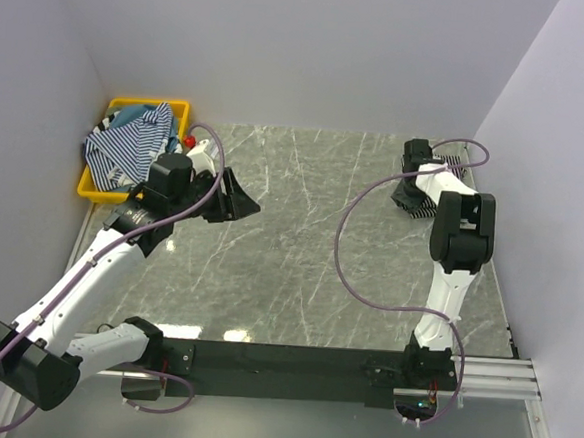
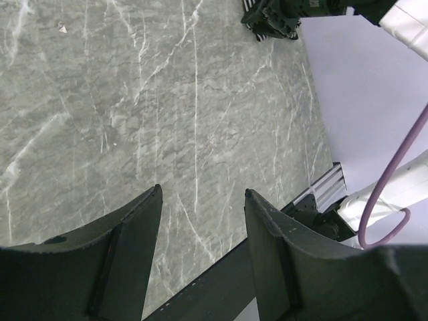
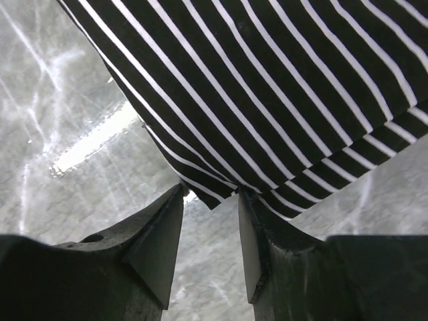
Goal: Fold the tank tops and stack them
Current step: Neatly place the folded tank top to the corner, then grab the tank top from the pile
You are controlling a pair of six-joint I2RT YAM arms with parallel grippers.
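**Two arms at a grey veined-stone counter**

Left fingers are spread wide and hold nothing, above bare counter. Right fingers are parted, with a corner of the black, white-striped fabric tank top between their tips at the counter's far right. Blue-and-white striped tank tops lie heaped in the yellow plastic bin at far left.

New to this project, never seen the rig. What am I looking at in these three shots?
Two robot arms bolted to a grey table, each ending in a two-finger gripper. The wide picture looks down from above and behind; the other two come from wrist cameras. The left gripper is open and empty above bare table, near a yellow bin holding blue striped tops. The right gripper is at a corner of a black striped top lying at the far right; its jaws stand apart, nothing clearly held.
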